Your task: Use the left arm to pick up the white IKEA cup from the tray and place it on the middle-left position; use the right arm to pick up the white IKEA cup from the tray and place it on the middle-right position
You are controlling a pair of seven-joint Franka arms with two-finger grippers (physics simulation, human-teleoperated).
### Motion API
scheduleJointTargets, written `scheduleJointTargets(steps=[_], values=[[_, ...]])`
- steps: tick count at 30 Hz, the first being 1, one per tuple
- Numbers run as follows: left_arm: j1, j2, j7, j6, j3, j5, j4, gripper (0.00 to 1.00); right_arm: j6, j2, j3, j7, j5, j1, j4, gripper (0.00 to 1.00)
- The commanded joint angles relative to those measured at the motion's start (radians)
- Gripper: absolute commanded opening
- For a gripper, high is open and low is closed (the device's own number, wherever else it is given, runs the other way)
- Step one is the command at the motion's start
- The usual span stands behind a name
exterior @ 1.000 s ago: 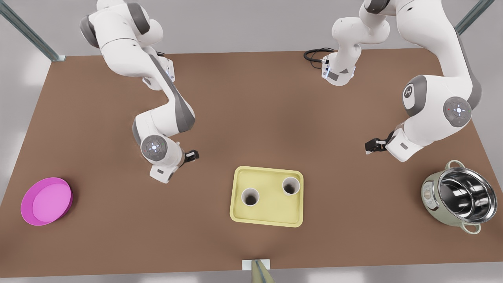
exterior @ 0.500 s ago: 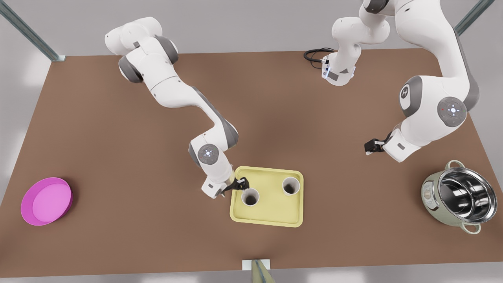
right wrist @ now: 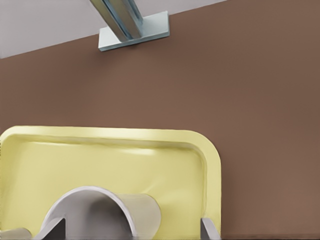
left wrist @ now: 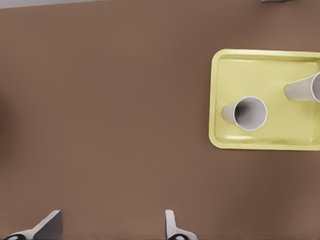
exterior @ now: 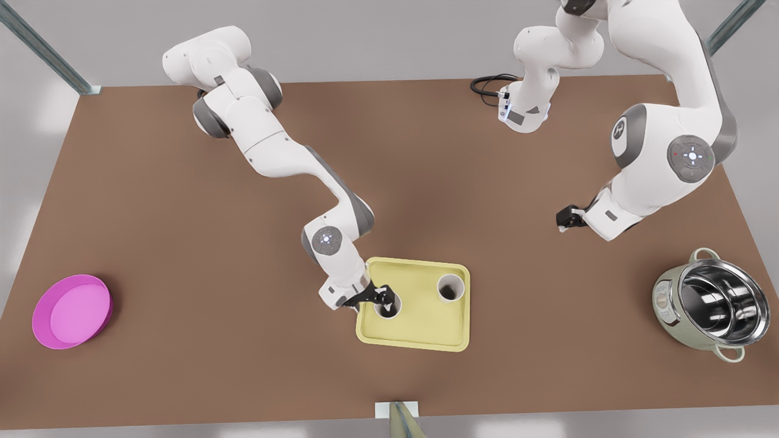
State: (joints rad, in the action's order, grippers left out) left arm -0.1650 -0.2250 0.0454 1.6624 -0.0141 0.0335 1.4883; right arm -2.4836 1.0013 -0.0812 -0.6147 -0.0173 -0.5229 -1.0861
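- Right gripper (exterior: 382, 296), fingers apart, straddles a smooth white tapered cup (exterior: 390, 308) on the pale yellow, round-cornered tray (exterior: 420, 338).
- Left gripper (exterior: 564, 219), fingers apart, hangs over the matte brown table (exterior: 152, 231).

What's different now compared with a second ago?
The right gripper swept across the table to the tray and now straddles one cup, open, not yet gripping. The left gripper drifted slightly and waits open over the table. That cup, the other cup, the tray, bowl and pot stayed put.
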Motion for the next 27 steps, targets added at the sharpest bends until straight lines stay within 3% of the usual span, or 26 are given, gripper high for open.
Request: scheduleJointTargets(steps=[1,6,7,8,11,15,19,21,23,25,27], values=[[-0.013,-0.007,0.024,0.011,0.000,-0.001,0.000,1.00,0.002,-0.001,-0.005,-0.117,-0.004,0.000,-0.006,1.00],[-0.015,-0.008,0.034,0.011,0.000,-0.007,0.007,1.00,0.025,-0.001,-0.017,-0.119,-0.009,0.006,-0.046,1.00],[-0.015,-0.010,0.034,0.013,0.000,-0.009,0.007,1.00,0.026,-0.001,-0.017,-0.119,-0.009,0.006,-0.046,0.63],[-0.015,-0.008,0.034,0.011,0.000,-0.009,0.009,1.00,0.042,-0.001,-0.019,-0.119,-0.007,0.006,-0.046,0.40],[-0.015,0.004,0.031,-0.003,0.000,-0.021,0.010,1.00,0.040,-0.001,-0.019,-0.119,-0.006,0.004,-0.046,0.18],[-0.015,0.026,0.057,-0.021,0.005,-0.020,0.006,1.00,0.040,-0.003,-0.020,-0.120,-0.006,0.000,-0.046,0.00],[0.031,-0.007,0.064,0.022,0.046,-0.006,-0.005,1.00,0.043,-0.015,-0.019,-0.120,-0.009,0.007,-0.046,0.00],[0.067,-0.034,-0.012,0.056,0.046,0.020,0.001,1.00,0.181,-0.087,-0.057,-0.117,-0.007,0.066,-0.046,0.00],[0.062,-0.034,0.008,0.056,0.049,0.013,-0.003,1.00,0.368,-0.145,-0.176,-0.008,-0.004,0.231,-0.044,0.00],[0.062,-0.008,0.007,0.034,0.046,0.009,-0.011,1.00,0.473,-0.170,-0.173,0.147,0.007,0.296,-0.044,0.00],[0.064,0.012,0.025,-0.042,0.051,0.005,-0.008,1.00,0.519,-0.179,-0.169,0.194,0.163,0.319,-0.044,0.00]])
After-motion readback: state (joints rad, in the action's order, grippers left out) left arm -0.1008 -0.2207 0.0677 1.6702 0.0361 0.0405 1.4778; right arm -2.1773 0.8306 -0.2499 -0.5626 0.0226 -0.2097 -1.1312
